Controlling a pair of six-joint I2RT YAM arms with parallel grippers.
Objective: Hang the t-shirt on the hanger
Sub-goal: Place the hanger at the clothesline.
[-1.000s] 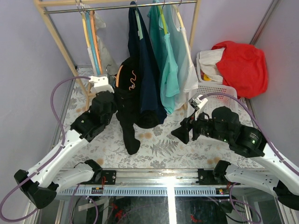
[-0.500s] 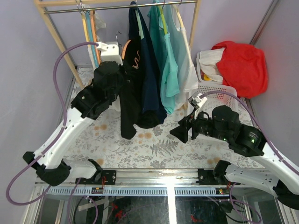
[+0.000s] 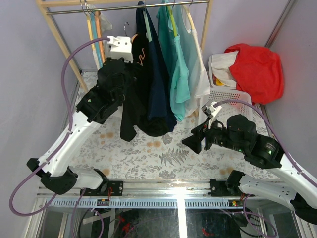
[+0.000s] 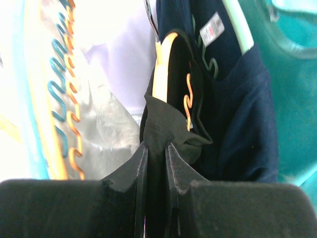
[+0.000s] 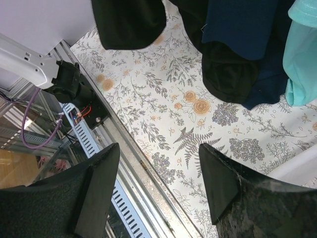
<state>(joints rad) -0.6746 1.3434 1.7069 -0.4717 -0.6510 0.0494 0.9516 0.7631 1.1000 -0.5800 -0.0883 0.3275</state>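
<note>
Pinching a fold of the black t-shirt [image 4: 159,124], the left gripper [image 4: 156,148] is closed firmly on it at 11 o'clock in the top view. The orange hanger [image 4: 162,64] shows at the shirt's neck. At 4 o'clock the right gripper [image 5: 158,168] hangs wide apart over the table [image 5: 163,99], holding nothing.

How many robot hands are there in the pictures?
2. The left gripper is up near the clothes rail, shut on the black t-shirt. The right gripper is well above the flowery table, open and holding nothing.
</note>
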